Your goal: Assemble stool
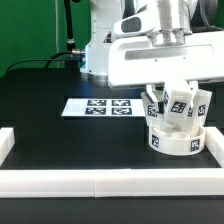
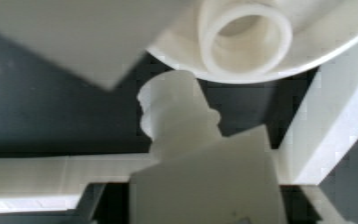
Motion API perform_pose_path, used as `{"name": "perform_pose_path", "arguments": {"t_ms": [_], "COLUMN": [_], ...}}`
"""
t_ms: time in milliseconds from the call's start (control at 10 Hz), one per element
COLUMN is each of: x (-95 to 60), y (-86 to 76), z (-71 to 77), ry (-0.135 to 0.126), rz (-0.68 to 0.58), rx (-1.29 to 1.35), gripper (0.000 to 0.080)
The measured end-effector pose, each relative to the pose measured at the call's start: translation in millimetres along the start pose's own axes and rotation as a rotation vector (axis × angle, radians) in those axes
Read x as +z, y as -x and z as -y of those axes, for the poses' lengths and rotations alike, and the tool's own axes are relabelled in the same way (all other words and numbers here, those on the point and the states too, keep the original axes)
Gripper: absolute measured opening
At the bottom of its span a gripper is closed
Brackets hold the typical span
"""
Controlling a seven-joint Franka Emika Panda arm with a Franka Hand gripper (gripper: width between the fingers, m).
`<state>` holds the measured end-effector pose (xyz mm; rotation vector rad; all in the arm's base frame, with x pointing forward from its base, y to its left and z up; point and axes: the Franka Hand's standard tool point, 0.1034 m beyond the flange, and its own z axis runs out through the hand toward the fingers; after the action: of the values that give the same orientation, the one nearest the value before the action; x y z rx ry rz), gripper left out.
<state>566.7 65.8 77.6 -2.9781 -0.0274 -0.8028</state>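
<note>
The white round seat [image 1: 178, 140] lies on the black table near the exterior view's right, with a tag on its side wall. White tagged legs [image 1: 156, 104] stand up from its top, tilted. My gripper [image 1: 178, 88] hangs right above the seat and is shut on the middle leg [image 1: 180, 107]. In the wrist view the held leg [image 2: 190, 150] runs out from between the jaws of my gripper [image 2: 202, 200] toward the seat [image 2: 274, 62], and its rounded tip [image 2: 169, 95] sits just at the rim, beside a round socket hole [image 2: 252, 38]. The fingers themselves are mostly hidden behind the leg.
The marker board [image 1: 100, 106] lies flat on the table to the exterior view's left of the seat. Long white border bars run along the front [image 1: 100, 182], the left [image 1: 6, 146] and the right [image 1: 214, 150]. The robot's base [image 1: 100, 40] stands at the back.
</note>
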Motion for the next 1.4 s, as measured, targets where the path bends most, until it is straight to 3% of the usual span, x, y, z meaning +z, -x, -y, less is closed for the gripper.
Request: {"name": "perform_pose_path", "arguments": {"t_ms": [100, 400, 600, 800, 1100, 1400], "x": [-0.3, -16.1, -8.0, -7.8, -10.0, -9.3], "y": [-0.6, -29.8, -18.5, -18.6, -19.2, -17.9], "z": [-0.2, -3.2, -3.8, -3.0, 14.1, 12.7], "ry": [0.000, -0.029, -0.046, -0.046, -0.090, -0.089], "rz": [-0.001, -0.068, -0.027, -0.028, -0.039, -0.031], "rx": [0.000, 0.015, 0.036, 0.032, 0.037, 0.037], "gripper": [0.0324, 0.0324, 0.0324, 0.0324, 0.0324, 0.0325]}}
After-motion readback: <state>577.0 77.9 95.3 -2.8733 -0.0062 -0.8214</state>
